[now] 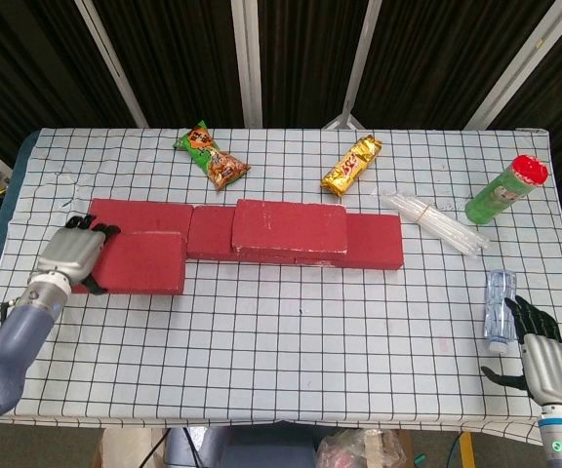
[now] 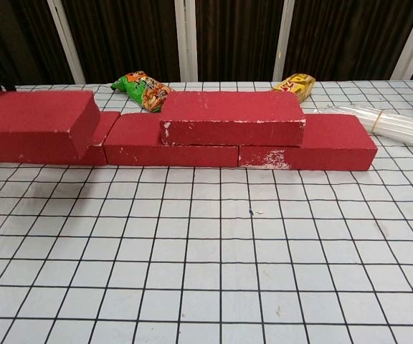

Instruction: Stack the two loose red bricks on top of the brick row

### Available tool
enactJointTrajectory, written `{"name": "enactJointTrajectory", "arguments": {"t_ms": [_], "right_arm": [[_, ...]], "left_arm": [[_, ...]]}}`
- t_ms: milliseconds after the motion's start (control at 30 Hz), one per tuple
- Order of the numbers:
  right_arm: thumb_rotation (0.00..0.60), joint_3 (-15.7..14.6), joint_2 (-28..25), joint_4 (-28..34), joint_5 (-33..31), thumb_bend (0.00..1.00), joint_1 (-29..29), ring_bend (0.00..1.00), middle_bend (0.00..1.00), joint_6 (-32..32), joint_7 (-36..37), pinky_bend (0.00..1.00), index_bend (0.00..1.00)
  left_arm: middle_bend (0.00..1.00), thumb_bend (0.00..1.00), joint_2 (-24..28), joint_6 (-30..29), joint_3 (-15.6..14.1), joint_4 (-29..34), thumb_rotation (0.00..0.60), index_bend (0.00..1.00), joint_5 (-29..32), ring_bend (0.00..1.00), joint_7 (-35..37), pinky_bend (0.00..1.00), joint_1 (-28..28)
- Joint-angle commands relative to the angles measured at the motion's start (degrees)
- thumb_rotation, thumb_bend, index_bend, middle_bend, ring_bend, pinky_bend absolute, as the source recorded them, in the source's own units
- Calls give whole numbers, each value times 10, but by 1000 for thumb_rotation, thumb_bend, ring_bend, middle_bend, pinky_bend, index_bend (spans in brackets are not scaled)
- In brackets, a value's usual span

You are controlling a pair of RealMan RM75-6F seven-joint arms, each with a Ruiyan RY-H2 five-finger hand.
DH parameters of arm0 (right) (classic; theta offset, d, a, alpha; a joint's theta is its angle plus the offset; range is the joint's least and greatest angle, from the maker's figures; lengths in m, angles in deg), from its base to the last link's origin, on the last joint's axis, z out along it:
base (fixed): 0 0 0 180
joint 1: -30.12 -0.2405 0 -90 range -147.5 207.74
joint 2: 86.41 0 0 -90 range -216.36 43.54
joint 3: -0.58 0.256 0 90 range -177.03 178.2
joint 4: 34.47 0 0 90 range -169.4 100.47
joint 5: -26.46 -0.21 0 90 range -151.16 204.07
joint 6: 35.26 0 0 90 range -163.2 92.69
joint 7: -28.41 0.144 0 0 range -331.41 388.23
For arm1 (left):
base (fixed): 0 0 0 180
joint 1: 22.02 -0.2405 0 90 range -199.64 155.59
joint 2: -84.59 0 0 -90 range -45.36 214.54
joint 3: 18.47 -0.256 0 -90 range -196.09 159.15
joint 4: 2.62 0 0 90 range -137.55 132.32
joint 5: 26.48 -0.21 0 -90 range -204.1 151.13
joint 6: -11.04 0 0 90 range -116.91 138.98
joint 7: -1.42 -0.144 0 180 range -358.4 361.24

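Brick (image 1: 137, 260): raised clear of the tabletop (image 1: 291, 351) beside the row (image 1: 261, 234), left robot hand (image 1: 69, 253) clasping its left end; likely rigid, rough, maybe light foam; right robot hand (image 1: 542, 361) spread, idle.

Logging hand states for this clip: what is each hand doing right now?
Left hand: holding the loose red brick, lifted by the brick row.
Right hand: open, holding nothing.

Five red bricks (image 1: 290, 229), two snack packets (image 1: 212, 156), one bundle of clear straws (image 1: 433, 220), one green bottle with red cap (image 1: 504, 189), one clear plastic bottle (image 1: 499, 308), two robot hands (image 1: 69, 252), one gridded table (image 1: 359, 331)
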Motion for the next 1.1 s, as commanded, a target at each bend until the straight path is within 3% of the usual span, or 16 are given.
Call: {"name": "enactJointTrajectory", "arguments": {"t_ms": [33,267,633,867,1100], "right_arm": [[600,6,7,-1,-17,133,-4,0,0,-4,-16,0,0],[600,16,25,-5,-49,133,-8,0,0,5,-61,0,0],[600,22,36,-4,-76,134,-8,0,0,16,-98,0,0],[600,26,38,-5,-86,134,-7,0,0,24,-106,0,0],[600,28,37,-7,-91,133,-8,0,0,18,-100,0,0]], "left_arm": [[230,0,6,53,5,-73,600,304,29,0,-1,0,47],[232,0,-37,124,8,-188,600,304,-2,0,55,0,72],[226,0,-132,196,-28,-359,600,288,-35,0,101,0,112],[226,0,-173,224,-31,-411,600,285,-65,0,147,0,125],[215,0,-199,227,-60,-431,600,274,-60,0,161,0,148]]}}
